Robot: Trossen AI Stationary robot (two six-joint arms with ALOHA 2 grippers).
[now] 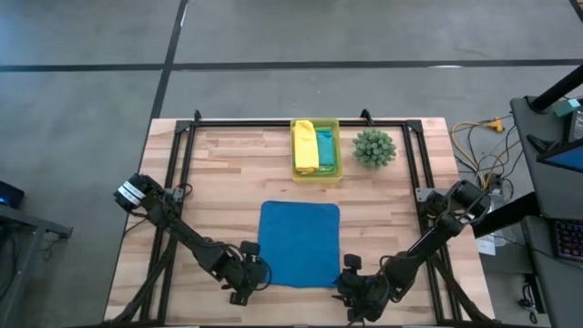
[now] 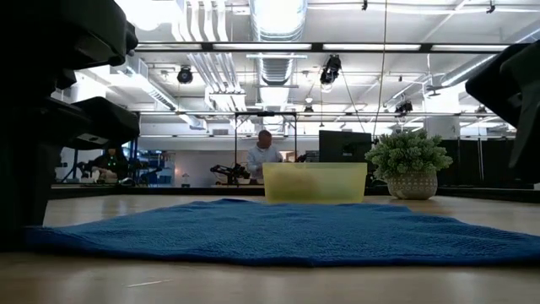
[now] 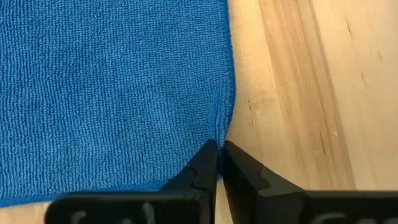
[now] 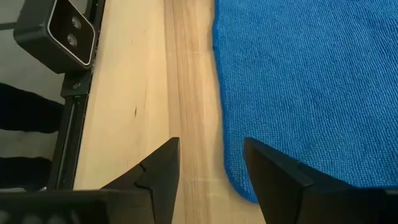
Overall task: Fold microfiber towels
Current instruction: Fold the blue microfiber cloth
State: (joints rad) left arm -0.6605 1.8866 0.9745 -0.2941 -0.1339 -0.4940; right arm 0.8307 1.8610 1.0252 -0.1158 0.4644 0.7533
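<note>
A royal blue towel (image 1: 299,244) lies spread flat on the wooden table (image 1: 219,182); it also shows in the low view (image 2: 287,232). My left gripper (image 1: 260,271) is shut at its near left corner (image 3: 217,148). My right gripper (image 1: 351,279) stands open at the near right corner (image 4: 211,158). One finger is over bare wood and the other over the towel's corner (image 4: 239,186); I cannot tell whether it touches. A yellow towel (image 1: 305,146) and a teal towel (image 1: 326,148) lie in the bin (image 1: 315,175). My left gripper pinches the blue towel's near edge (image 3: 218,127) between its two shut fingers, right beside the near left corner. The fingers slant down from the near left side. The edge puckers slightly at the fingertips; the rest of the towel lies flat on the table.
The translucent yellow-green bin (image 2: 315,181) stands at the table's far middle, with a small potted spiky plant (image 1: 374,147) to its right. A black frame (image 1: 182,155) runs along the table's sides and back. Bare wood lies around the towel. A person (image 2: 264,156) sits far behind.
</note>
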